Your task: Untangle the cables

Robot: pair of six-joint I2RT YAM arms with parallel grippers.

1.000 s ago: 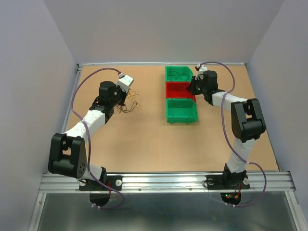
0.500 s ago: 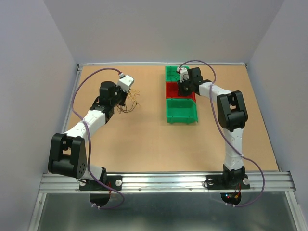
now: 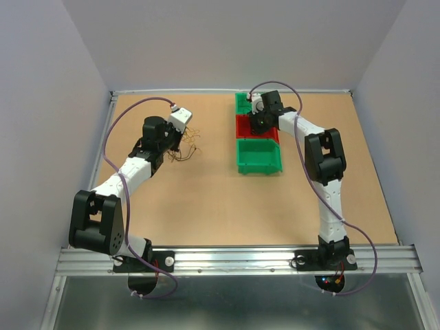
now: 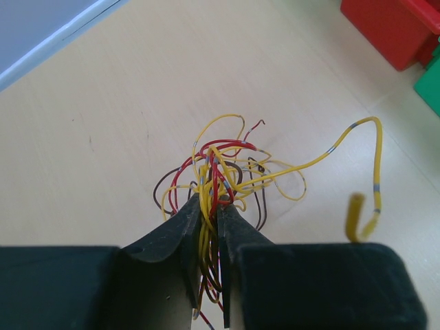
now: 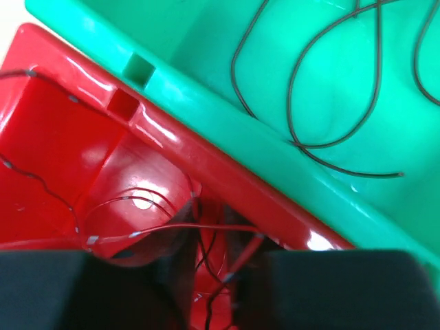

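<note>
Tabletop (image 3: pixel 206 199) of pale wood carries everything here. Right of centre, toward the far side, three bins stand in a row running near to far: far green bin (image 3: pixel 242 103), red bin (image 3: pixel 243 128), near green bin (image 3: pixel 260 158).

The left gripper (image 4: pixel 212 214) sits over the far left of the table, its jaws pinched almost together on the tangle (image 4: pixel 218 172) of yellow, red and dark brown wires, which fans out beyond the fingertips just above the wood. The right gripper (image 5: pixel 213 275) hangs low over the red bin. Its fingers are dark and blurred, and a red strand crosses near the gap, but whether it is pinched cannot be told.

Sorted wires already lie in the bins: dark wires (image 5: pixel 309 103) in the far green one, red wires (image 5: pixel 172 227) in the red.

These cables look nearly weightless, springy and thin, so they probably hold their curl, snag on one another, and slip from a loose pinch. Pulling hard would likely drag the whole clump rather than free one. The best hold seems a free end. The yellow strand (image 4: pixel 344 141) arching out to the right, well clear of the knot, offers one.
</note>
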